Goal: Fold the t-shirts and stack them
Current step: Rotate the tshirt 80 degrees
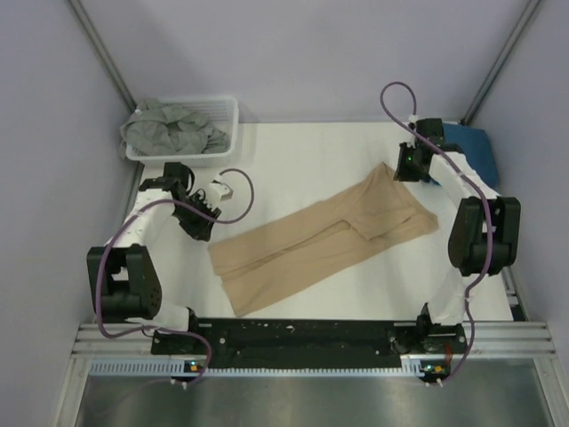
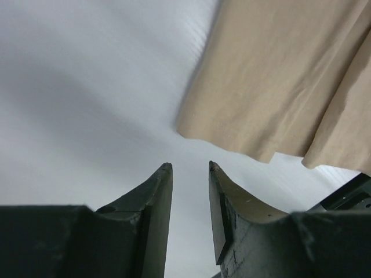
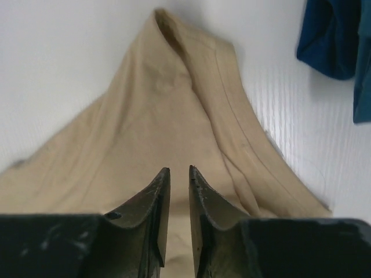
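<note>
The tan t-shirt (image 1: 324, 240) lies slantwise across the middle of the white counter (image 1: 293, 151). It looks doubled lengthwise into a long strip, with one end toward the near left and the other toward the far right. The teal t-shirt (image 1: 469, 144) sits folded at the far right edge, and the grey-green t-shirt (image 1: 173, 129) is heaped in the basket (image 1: 229, 116) at the far left.

To my eye a crosswise fold comes next. It should go best if each end is pinched right at a corner, through every layer, then carried over flat so the edges meet.

The left fingers (image 2: 159, 191) hang low just short of the far-left corner, with a narrow gap between them and nothing in it. The right fingers (image 3: 153, 197) point along the far end of the cloth, likewise narrowly parted and empty, with that arm bent sharply at its elbow.
</note>
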`<state>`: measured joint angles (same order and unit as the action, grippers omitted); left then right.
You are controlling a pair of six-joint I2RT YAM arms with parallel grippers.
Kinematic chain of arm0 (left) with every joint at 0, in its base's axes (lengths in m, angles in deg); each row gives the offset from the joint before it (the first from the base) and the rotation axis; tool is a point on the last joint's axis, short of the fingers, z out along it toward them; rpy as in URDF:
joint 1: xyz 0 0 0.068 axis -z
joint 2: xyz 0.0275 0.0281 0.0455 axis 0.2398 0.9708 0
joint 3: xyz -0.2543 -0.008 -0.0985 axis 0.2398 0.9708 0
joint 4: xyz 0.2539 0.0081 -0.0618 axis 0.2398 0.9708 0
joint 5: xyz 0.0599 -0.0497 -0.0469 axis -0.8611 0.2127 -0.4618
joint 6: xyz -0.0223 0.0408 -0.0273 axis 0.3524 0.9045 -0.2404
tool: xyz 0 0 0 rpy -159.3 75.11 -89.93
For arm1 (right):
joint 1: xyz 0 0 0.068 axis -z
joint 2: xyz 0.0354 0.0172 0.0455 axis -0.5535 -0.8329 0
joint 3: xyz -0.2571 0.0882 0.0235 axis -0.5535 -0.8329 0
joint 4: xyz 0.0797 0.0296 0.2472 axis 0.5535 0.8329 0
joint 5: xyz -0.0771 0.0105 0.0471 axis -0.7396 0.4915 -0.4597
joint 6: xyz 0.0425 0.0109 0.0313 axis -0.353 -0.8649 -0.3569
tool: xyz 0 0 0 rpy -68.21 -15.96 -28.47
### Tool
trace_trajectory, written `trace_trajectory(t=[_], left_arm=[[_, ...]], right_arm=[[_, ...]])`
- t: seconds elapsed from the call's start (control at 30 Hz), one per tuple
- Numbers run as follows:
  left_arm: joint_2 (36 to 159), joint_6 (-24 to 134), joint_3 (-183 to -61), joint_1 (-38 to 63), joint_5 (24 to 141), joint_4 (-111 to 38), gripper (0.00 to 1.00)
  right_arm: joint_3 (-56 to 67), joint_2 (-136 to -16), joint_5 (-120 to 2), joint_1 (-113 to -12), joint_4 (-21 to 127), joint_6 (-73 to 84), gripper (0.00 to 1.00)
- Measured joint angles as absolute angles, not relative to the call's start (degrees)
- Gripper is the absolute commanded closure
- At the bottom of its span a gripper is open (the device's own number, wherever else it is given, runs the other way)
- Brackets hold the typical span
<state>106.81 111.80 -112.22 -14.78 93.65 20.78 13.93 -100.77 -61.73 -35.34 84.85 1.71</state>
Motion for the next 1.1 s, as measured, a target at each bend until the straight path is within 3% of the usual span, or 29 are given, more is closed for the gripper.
trace_trajectory(t=[0.2, 0.43, 0.5, 0.6, 0.67, 0.73, 0.87, 0.97, 1.1], left_arm=[[112.30, 110.12, -113.05, -10.65, 93.94, 16.28, 0.64], [120.43, 108.80, -111.50, -9.89, 90.15, 10.77, 0.65], [120.63, 108.78, -110.62, -9.97, 89.61, 10.42, 0.65], [120.32, 108.89, -110.27, -9.97, 89.48, 10.07, 0.65], [120.03, 109.13, -110.17, -9.97, 89.41, 10.09, 0.65], [119.66, 109.55, -110.12, -9.97, 89.39, 10.64, 0.64], [116.95, 110.60, -110.30, -9.97, 90.02, 13.06, 0.63], [114.72, 110.64, -111.96, -9.97, 91.42, 14.42, 0.54], [114.09, 110.16, -114.01, -9.95, 93.70, 12.67, 0.52]], right_arm=[[-0.40, -95.29, -62.23, -33.20, 80.86, 0.55, 1.00], [-6.68, -97.01, -61.86, -25.05, 78.45, -1.90, 1.00], [-7.35, -96.29, -62.21, -24.98, 78.12, -1.68, 0.95], [-7.66, -95.31, -62.76, -25.09, 79.02, -1.20, 0.76], [-7.66, -93.56, -63.45, -25.18, 80.26, -0.65, 0.58], [-7.66, -91.22, -64.94, -25.18, 81.34, -0.55, 0.49], [-7.66, -85.01, -67.56, -24.55, 82.60, -0.50, 0.47], [-8.56, -82.17, -67.28, -22.36, 81.84, -0.98, 0.47], [-11.66, -83.38, -66.03, -18.45, 81.27, -1.64, 0.51]])
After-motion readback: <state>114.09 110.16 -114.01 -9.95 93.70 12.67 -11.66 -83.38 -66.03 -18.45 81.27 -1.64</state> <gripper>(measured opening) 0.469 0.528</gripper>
